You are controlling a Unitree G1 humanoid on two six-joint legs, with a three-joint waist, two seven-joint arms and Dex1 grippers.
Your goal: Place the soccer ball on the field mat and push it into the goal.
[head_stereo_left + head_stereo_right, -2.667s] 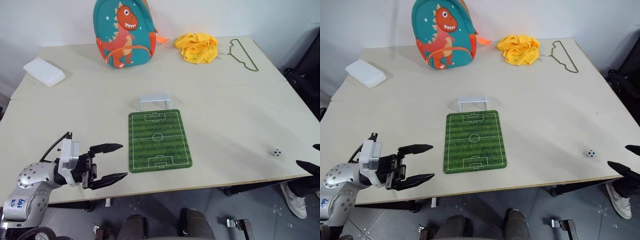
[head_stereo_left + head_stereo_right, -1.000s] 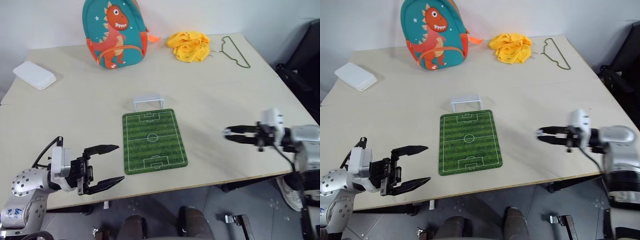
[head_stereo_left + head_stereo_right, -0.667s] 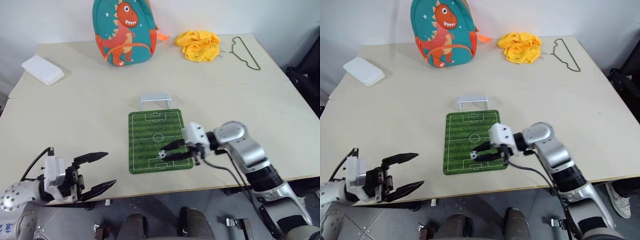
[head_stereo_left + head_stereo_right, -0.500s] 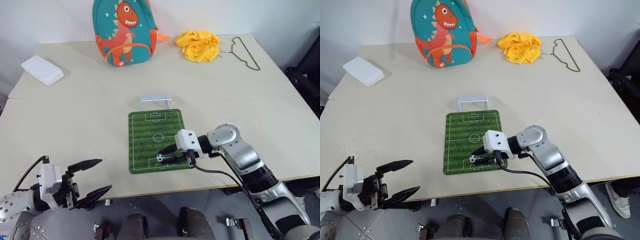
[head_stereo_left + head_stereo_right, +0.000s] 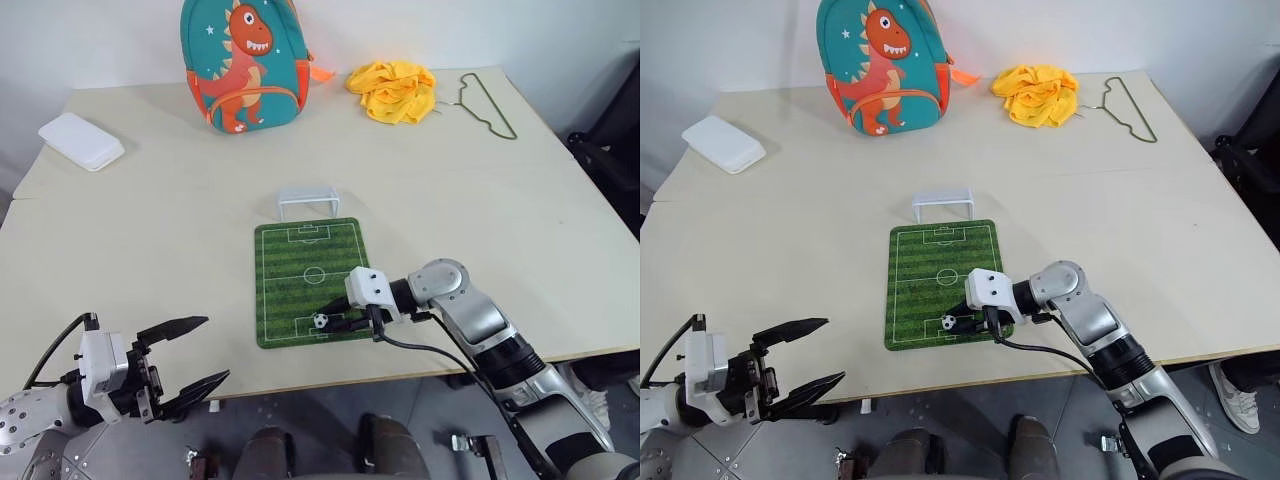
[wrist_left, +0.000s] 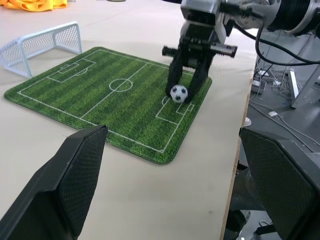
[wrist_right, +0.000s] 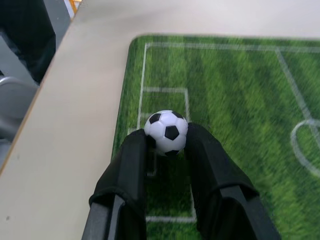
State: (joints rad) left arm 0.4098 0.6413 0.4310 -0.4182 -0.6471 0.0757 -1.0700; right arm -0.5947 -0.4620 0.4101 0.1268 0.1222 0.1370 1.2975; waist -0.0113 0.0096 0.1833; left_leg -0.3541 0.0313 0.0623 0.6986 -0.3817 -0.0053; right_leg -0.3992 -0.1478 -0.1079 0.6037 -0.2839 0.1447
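Green mat (image 5: pixel 308 281) flat on pale table (image 5: pixel 150 230), striped light and dark, white pitch lines. Small black-and-white ball (image 7: pixel 166 131) pinched between tips of right gripper (image 5: pixel 337 319), one black finger (image 7: pixel 131 165) pressed on each side, ball poking out just past both tips. Low over near end of mat, at the near penalty box; whether ball touches the grass, cannot tell. Seen from left wrist: same ball (image 6: pixel 178 93) clamped between two dark fingers reaching down onto near corner area of mat.

White goal (image 5: pixel 308 201) with pale netting beyond far edge of mat, just off it, well ahead of right fingertips and ball, mouth facing the pitch.

Left gripper (image 5: pixel 195 351) off near-left edge of table, fingers spread wide, holding nothing, well apart from mat and ball.

Beyond the goal, far from both sets of fingers: teal dinosaur backpack (image 5: pixel 240 62) upright at far edge, yellow cloth (image 5: pixel 393 90) bunched beside it, wire hanger (image 5: pixel 487 105) flat next to cloth, white flat box (image 5: pixel 80 141) at far-left corner.
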